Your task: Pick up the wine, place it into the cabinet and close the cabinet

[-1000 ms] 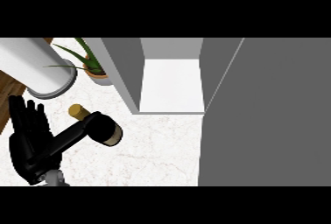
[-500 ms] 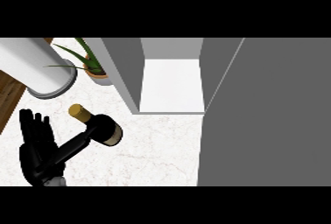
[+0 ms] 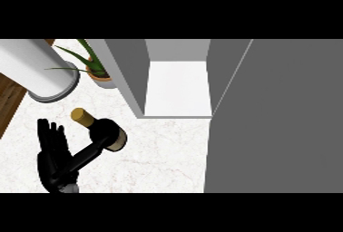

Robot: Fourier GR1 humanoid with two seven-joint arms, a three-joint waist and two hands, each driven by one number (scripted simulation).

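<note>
Head view. The counter [image 3: 157, 156] is pale marble and fills the lower middle of the field.

The wine [image 3: 102, 130] stands upright on the counter at about 8 o'clock from centre. Its tan cork [image 3: 81, 116] points toward 10 o'clock, and its dark body widens toward 4 o'clock, ending in a tan-edged base. It is outside the cabinet and well apart from the opening.

The left robot hand [image 3: 55, 158] enters from the lower edge at 8 o'clock, just left of the wine. It is wide open: the fingers [image 3: 50, 136] stand straight and spread toward 12 o'clock, and the thumb [image 3: 87, 154] stretches toward 2 o'clock and meets the bottle's dark body. Nothing curls round the bottle. Whether the thumb presses on it or only overlaps it cannot be told. The right robot hand does not show.

The cabinet [image 3: 130, 77] stands at 12 o'clock with grey walls. It is open, showing a white shelf [image 3: 178, 88] with nothing on it. Its door [image 3: 281, 118] is a large flat grey panel covering the field from 1 to 5 o'clock, swung out over the counter.

At 10 o'clock a white cylinder [image 3: 36, 68] slants across the corner. Just to its right, beside the cabinet's left wall, stands a plant [image 3: 90, 61] with long green leaves in a small pot. A strip of brown wood [image 3: 9, 102] shows at 9 o'clock along the counter's left edge.
</note>
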